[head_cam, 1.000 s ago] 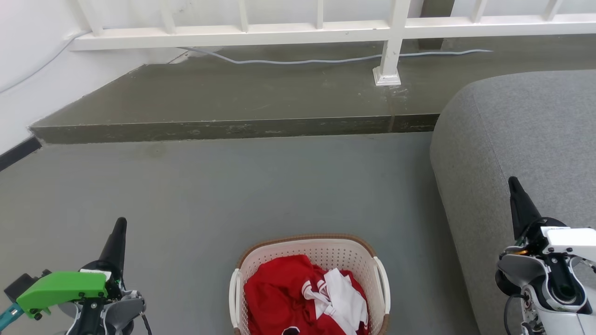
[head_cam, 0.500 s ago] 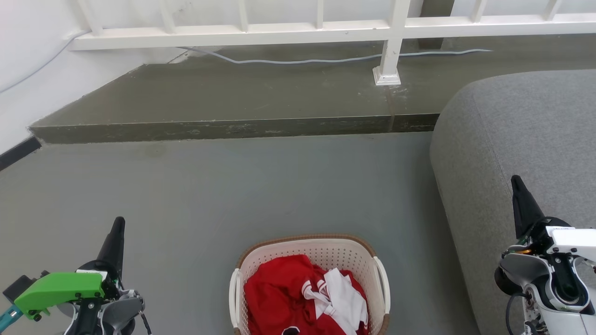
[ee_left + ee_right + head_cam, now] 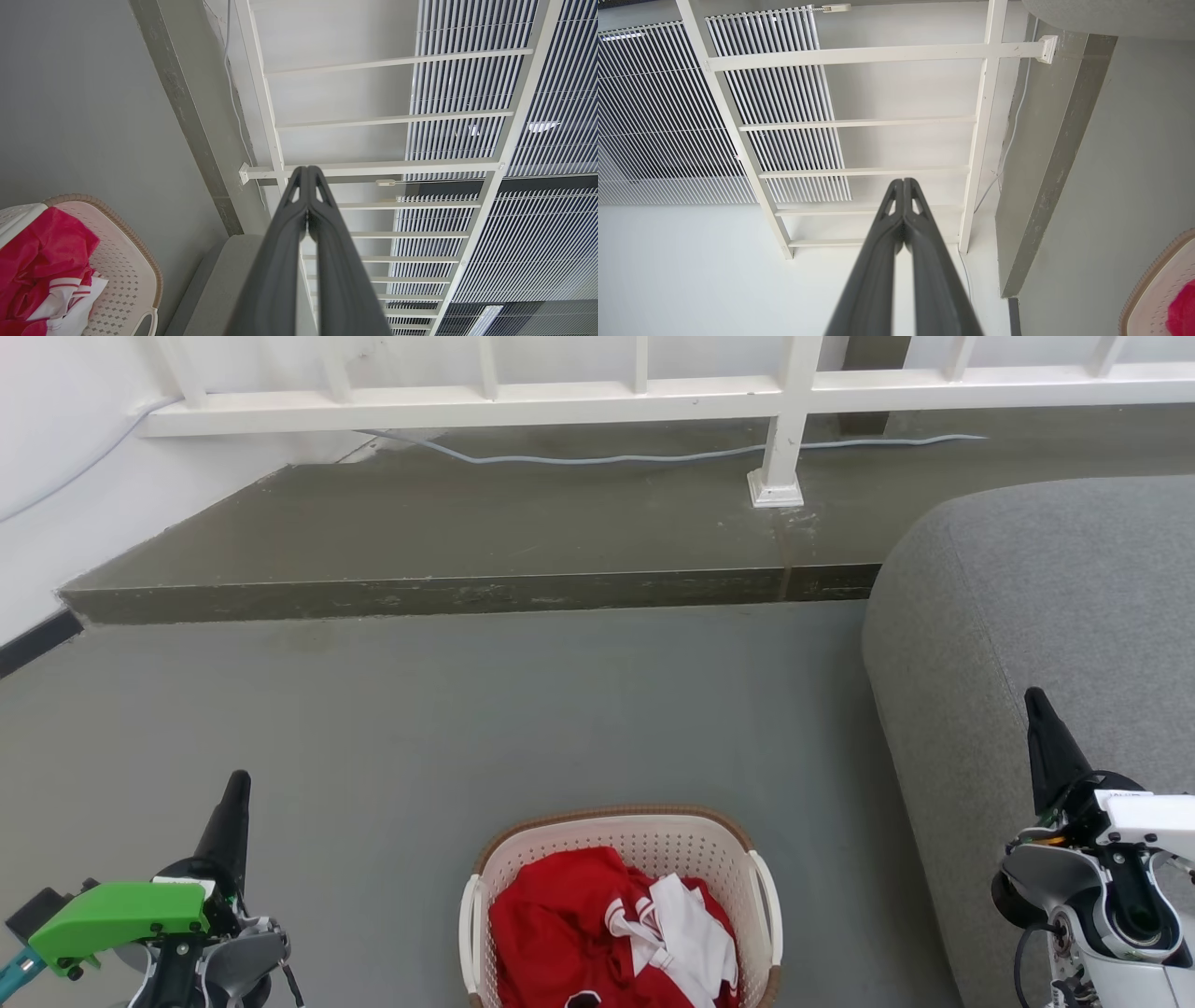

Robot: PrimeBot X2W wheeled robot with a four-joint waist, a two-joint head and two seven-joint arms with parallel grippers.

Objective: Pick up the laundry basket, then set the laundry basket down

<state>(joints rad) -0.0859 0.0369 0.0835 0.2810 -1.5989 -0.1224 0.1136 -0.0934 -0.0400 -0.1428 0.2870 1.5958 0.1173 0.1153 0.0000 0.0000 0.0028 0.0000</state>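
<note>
The laundry basket (image 3: 644,833), cream-white and perforated with a brown woven rim and white side handles, stands on the grey floor at the bottom centre of the head view, holding red and white clothes. It shows again at the lower left of the left wrist view as the basket (image 3: 126,252), and its rim (image 3: 1153,280) shows at the right edge of the right wrist view. My left gripper (image 3: 240,782) hangs well to the basket's left, shut and empty. My right gripper (image 3: 1032,700) is off to the basket's right in front of the sofa, shut and empty.
A grey sofa (image 3: 1055,616) fills the right side, close to the basket. A raised concrete step (image 3: 467,588) crosses the floor ahead, with a white railing (image 3: 560,401) and a loose cable (image 3: 607,457) on it. A white wall (image 3: 56,504) stands at the left.
Both grippers shifted very slightly between one second ago and half a second ago, the left a bit to the left, the right a bit up and right. Since then nothing has moved.
</note>
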